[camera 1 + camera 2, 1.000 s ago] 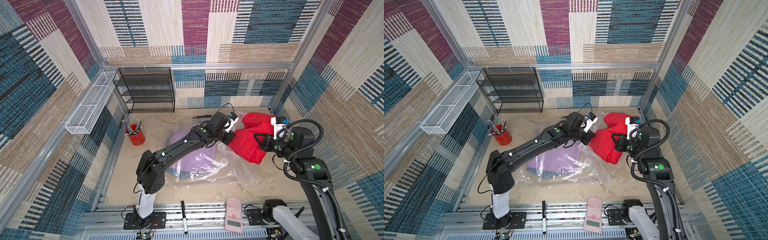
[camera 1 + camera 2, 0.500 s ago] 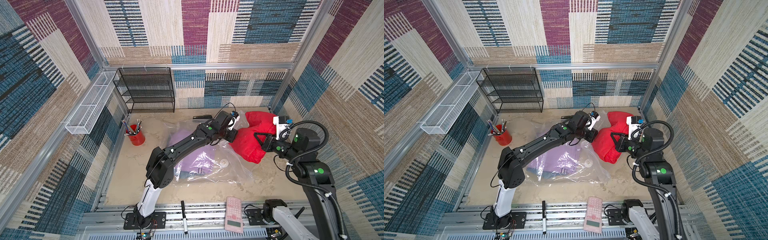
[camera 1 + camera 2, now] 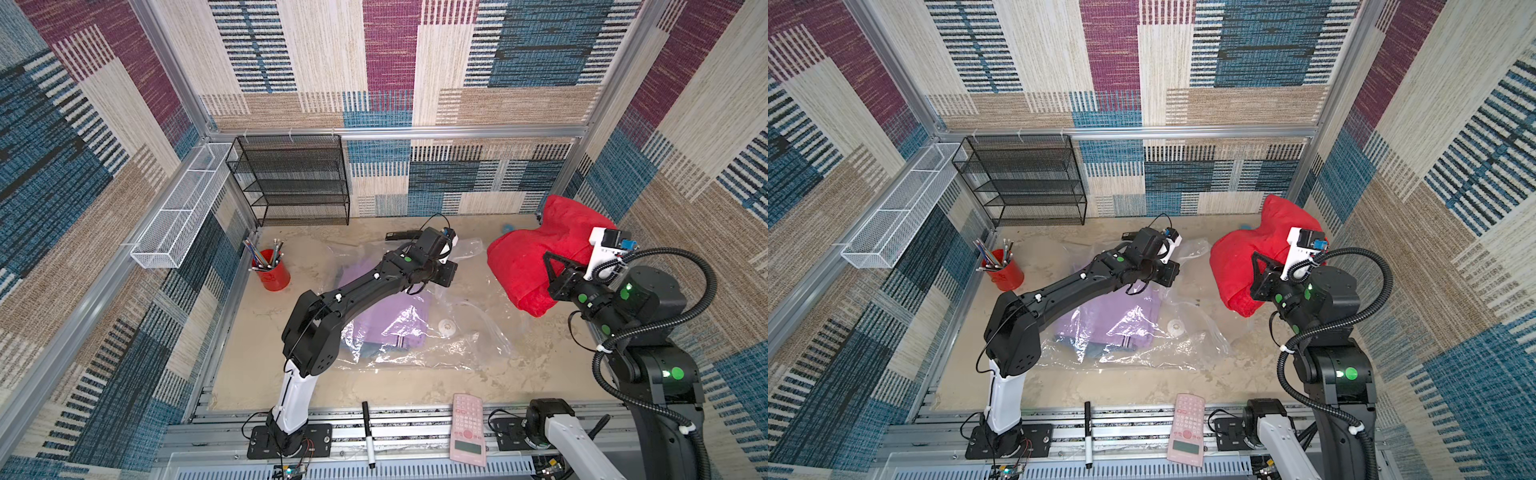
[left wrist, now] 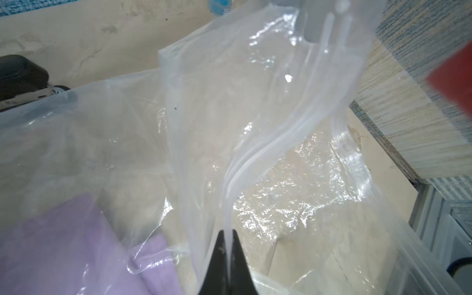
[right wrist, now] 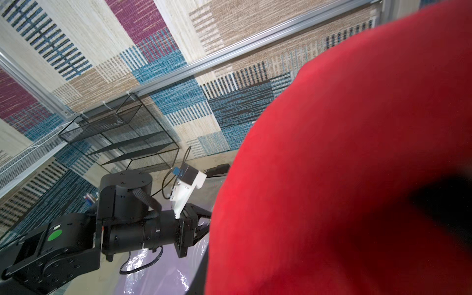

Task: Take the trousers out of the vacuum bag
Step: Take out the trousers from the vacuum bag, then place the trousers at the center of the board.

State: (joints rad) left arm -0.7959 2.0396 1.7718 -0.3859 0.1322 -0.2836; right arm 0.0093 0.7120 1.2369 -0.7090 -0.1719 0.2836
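The clear vacuum bag (image 3: 419,347) (image 3: 1142,349) lies flat mid-table, its white valve (image 3: 447,327) facing up. Inside it lie the lilac trousers (image 3: 395,316) (image 4: 63,255), with a strip of blue denim (image 3: 1065,347) under them. My left gripper (image 4: 228,236) (image 3: 451,272) is shut on the bag's raised mouth edge. The red trousers (image 3: 528,257) (image 3: 1237,257) (image 5: 344,166) hang outside the bag at the right. My right gripper (image 3: 550,266) is shut on them, and the cloth hides its fingertips in the right wrist view.
A black mesh shelf (image 3: 291,183) stands against the back wall, with a white wire basket (image 3: 183,208) on the left wall. A red pencil cup (image 3: 270,272) stands at the left. A pink calculator (image 3: 467,428) and a black marker (image 3: 368,432) lie on the front rail.
My right gripper has carried the red trousers up and to the right, away from the bag's mouth. The left gripper has kept its hold on the bag's edge.
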